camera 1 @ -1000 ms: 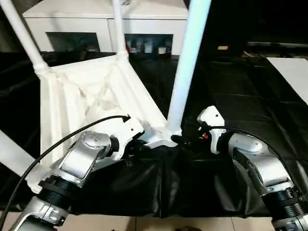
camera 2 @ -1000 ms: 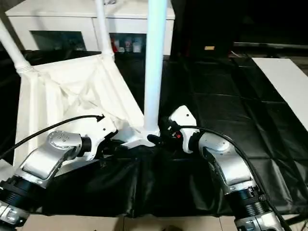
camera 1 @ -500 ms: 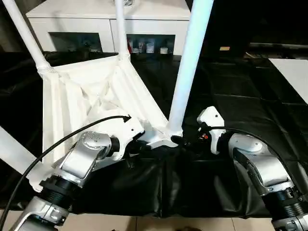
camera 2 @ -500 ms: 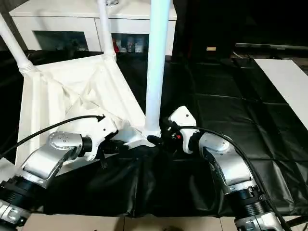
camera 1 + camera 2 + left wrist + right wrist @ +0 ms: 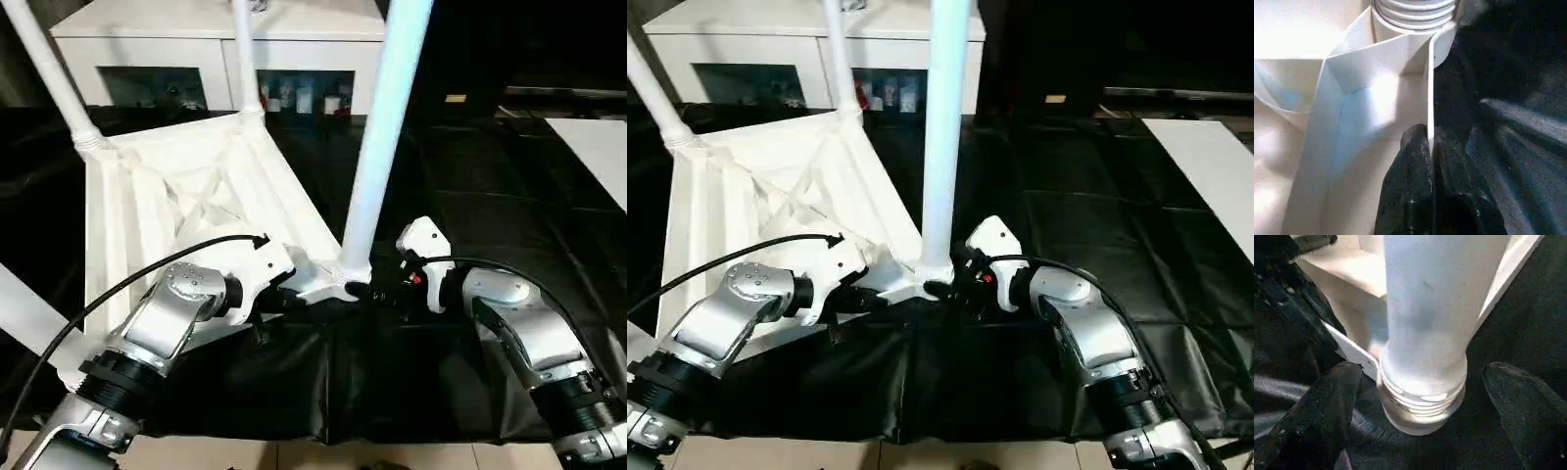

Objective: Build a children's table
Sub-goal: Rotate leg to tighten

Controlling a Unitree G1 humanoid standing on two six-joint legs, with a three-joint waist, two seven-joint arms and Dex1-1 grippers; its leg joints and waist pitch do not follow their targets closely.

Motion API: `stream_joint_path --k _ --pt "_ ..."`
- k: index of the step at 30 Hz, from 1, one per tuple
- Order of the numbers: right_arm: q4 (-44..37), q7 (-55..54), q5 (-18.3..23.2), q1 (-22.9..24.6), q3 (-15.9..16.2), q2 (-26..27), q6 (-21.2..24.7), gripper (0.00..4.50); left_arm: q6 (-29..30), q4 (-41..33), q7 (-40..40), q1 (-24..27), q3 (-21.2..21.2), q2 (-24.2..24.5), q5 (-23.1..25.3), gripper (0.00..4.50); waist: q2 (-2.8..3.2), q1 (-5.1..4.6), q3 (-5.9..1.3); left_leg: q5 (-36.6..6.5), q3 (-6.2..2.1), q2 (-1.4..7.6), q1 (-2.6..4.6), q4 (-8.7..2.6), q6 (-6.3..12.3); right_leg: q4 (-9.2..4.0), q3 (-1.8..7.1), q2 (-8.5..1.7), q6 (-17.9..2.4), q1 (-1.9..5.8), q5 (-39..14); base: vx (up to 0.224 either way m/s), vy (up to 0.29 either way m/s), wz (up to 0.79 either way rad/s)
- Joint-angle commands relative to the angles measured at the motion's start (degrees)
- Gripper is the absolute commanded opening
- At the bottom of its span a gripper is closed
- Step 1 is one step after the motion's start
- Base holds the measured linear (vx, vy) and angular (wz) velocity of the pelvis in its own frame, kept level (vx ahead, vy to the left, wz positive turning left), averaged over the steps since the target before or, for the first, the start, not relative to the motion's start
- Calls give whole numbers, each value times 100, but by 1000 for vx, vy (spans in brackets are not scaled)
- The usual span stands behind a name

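White plastic is seen all over the middle of the scene: the children's table (image 5: 186, 196) is laid upside down on a desk covered with black cloth (image 5: 470, 196), with its ribbed underside facing up. From the middle of the head view, the table is spread toward nine o'clock and eleven o'clock.

Four legs are seen standing up from the corners. The nearest leg (image 5: 377, 137) is stood at the corner closest to the robot, and threads can be seen at its base (image 5: 1422, 396), so it may not be screwed all the way in yet. Two more legs are seen at the far corners, one at about eleven o'clock (image 5: 49, 73) and one at about twelve o'clock (image 5: 243, 54). Part of a fourth leg (image 5: 24, 313) is seen at nine o'clock.

The left claw (image 5: 1429, 147) is pinched tight on the thin edge of the table top, just beside the nearest leg. The right claw (image 5: 1420, 406) is held wide, with one finger on each side of the base of that leg, and the leg is not squeezed.

The task looks almost done. What seems to be left is tightening this last leg and turning the table the right way up.

A white cabinet (image 5: 216, 49) is seen behind the desk at twelve o'clock.
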Motion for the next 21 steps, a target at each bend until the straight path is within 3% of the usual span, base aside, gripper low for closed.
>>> stream_joint_path --k 1,5,9,21 --pt "128 10 -145 -141 79 -34 -142 436 58 -30 -236 141 -201 -54 -122 0 -40 7 -351 -505 -24 222 -37 -411 483 -342 160 -269 -1653 317 -598 0 0 0" --pt "320 16 -195 -229 100 24 -240 436 16 -16 -235 155 -207 -37 -102 0 -42 4 -342 -633 -24 220 -30 -417 446 -360 160 -267 -1611 317 -802 0 0 0" --pt "568 12 -52 -339 -9 233 -282 436 -10 -1 -244 186 -197 -30 -88 0 -39 -2 -353 -542 -26 219 -39 -413 474 -341 160 -269 -1647 321 -652 0 0 0" --pt "836 70 3 -391 -71 435 -390 334 -23 35 -231 203 -179 -12 -89 0 -23 0 -353 -560 -25 219 -30 -417 451 -335 156 -264 -1659 326 -635 0 0 0"
